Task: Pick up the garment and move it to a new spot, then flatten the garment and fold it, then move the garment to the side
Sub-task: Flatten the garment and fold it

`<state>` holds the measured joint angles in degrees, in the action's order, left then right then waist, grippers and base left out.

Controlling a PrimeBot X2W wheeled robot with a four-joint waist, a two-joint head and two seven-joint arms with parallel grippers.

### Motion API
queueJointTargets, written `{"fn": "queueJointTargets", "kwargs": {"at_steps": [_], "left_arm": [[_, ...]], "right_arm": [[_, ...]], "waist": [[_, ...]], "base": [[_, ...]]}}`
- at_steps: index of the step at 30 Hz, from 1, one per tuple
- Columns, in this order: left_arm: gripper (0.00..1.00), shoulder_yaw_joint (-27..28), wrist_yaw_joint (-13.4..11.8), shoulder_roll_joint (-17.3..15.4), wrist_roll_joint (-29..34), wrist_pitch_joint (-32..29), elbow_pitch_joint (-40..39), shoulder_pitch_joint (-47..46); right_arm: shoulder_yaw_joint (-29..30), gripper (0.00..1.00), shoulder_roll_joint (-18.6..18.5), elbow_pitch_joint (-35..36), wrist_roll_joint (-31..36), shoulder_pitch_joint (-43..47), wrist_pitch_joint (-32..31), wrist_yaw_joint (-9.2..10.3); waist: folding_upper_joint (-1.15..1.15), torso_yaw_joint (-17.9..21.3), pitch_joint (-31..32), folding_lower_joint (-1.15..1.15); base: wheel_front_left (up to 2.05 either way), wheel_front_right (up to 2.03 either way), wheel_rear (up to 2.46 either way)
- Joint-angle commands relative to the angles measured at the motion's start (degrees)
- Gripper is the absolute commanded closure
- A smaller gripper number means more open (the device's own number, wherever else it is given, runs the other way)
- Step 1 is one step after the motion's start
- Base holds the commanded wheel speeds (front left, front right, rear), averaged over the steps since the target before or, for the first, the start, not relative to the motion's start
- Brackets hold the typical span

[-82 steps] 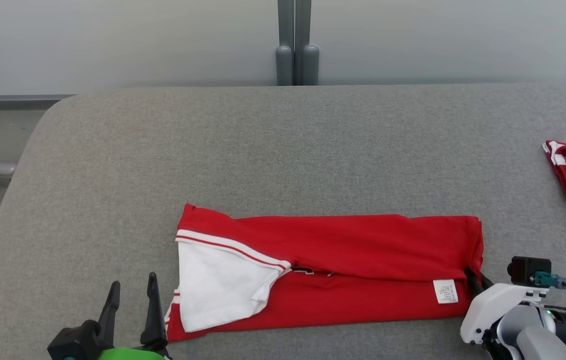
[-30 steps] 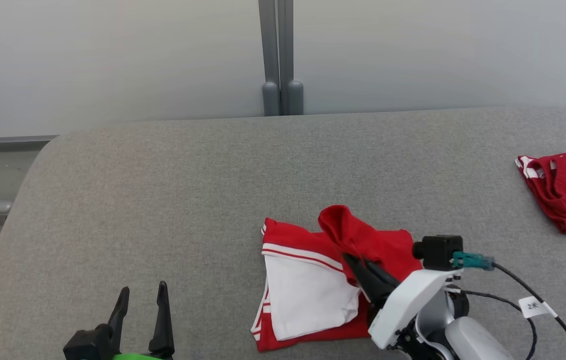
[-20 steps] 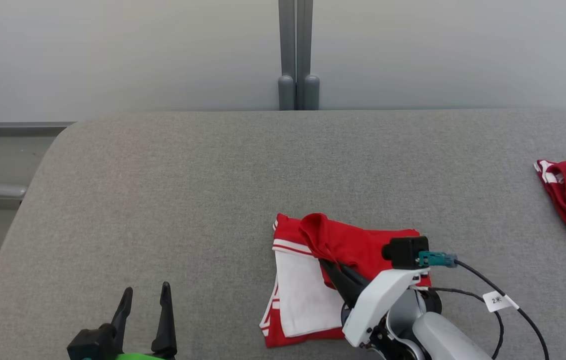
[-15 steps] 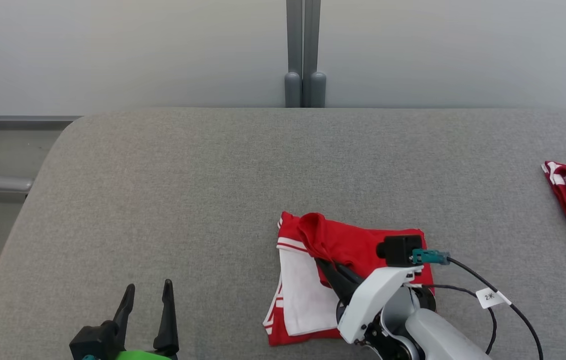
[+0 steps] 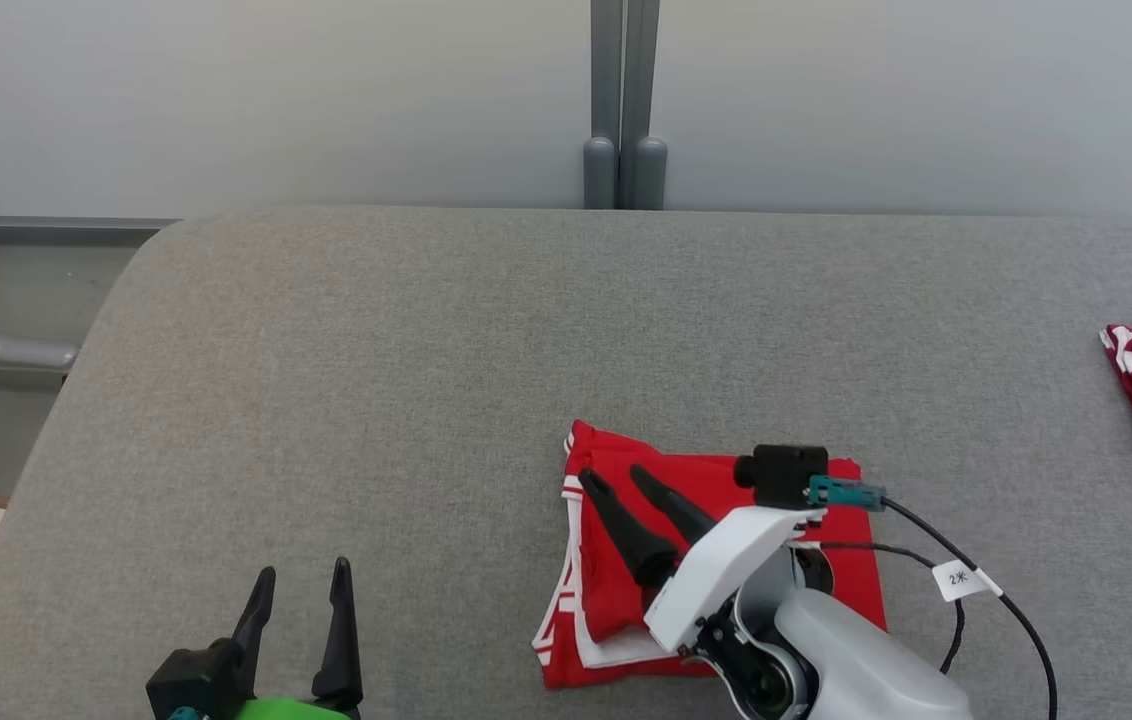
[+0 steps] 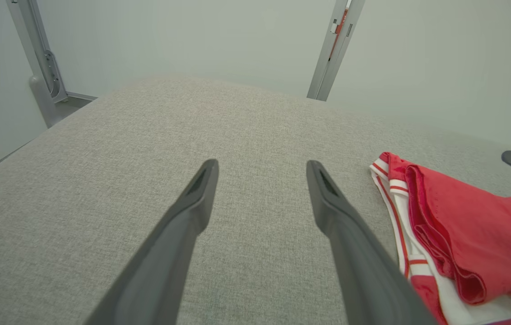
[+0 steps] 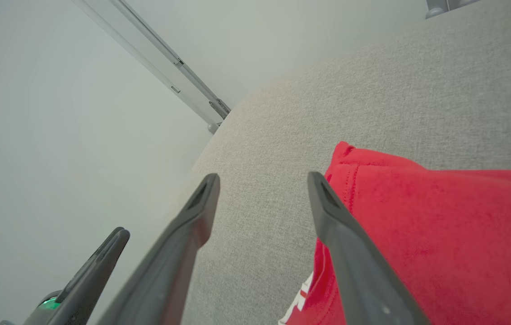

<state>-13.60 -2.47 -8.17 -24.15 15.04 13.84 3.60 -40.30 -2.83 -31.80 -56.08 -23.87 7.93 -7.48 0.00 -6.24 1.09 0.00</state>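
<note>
The light is bright, soft and even in all three views. In the head view the gray counter [image 5: 426,330] looks sharp, and you can see its weave, with no shiny spots. Shadows are weak: just a thin dark edge under the folded red garment [image 5: 701,478] and under the right pincer [image 5: 613,475]. The wrist views bend at the edges, so the wall post [image 6: 336,45] leans. The left pincer [image 6: 262,163] looks big and a bit fuzzy near the bottom edge.

Red, white-striped garment [image 5: 609,605]; grey table [image 5: 426,350]
</note>
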Motion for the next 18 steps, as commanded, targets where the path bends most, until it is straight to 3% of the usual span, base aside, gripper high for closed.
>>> {"fn": "queueJointTargets", "kwargs": {"at_steps": [1, 9, 14, 18], "left_arm": [[0.0, -0.05, -0.06, 0.01, -0.12, 0.16, -0.04, -0.48], [0.0, -0.45, -0.45, 0.5, -0.15, 0.17, -0.53, -0.14], [0.0, -0.56, -0.48, 0.59, -0.18, 0.17, -0.93, -0.22], [0.0, -0.64, -0.32, 0.52, -0.17, 0.17, -1.01, -0.59]], "right_arm": [[-0.02, 0.0, -0.15, 0.49, -0.33, -0.95, 1.12, -0.01], [5.97, 0.0, -2.71, -0.81, 6.12, -1.92, 6.36, -0.01], [12.71, 0.0, -5.61, -1.03, 15.82, 0.7, 7.27, -0.01], [15.84, 0.0, -4.86, 0.15, 20.89, 3.5, 7.27, -0.01]], "waist": [[0.0, 0.33, 0.02, 0.0], [0.0, 1.88, 0.08, 0.0], [0.0, 2.67, -0.1, 0.0], [0.0, 2.85, -0.31, 0.0]], "base": [[0.0, 0.0, 0.0], [0.0, 0.0, 0.0], [0.0, 0.0, 0.0], [0.0, 0.0, 0.0]]}}
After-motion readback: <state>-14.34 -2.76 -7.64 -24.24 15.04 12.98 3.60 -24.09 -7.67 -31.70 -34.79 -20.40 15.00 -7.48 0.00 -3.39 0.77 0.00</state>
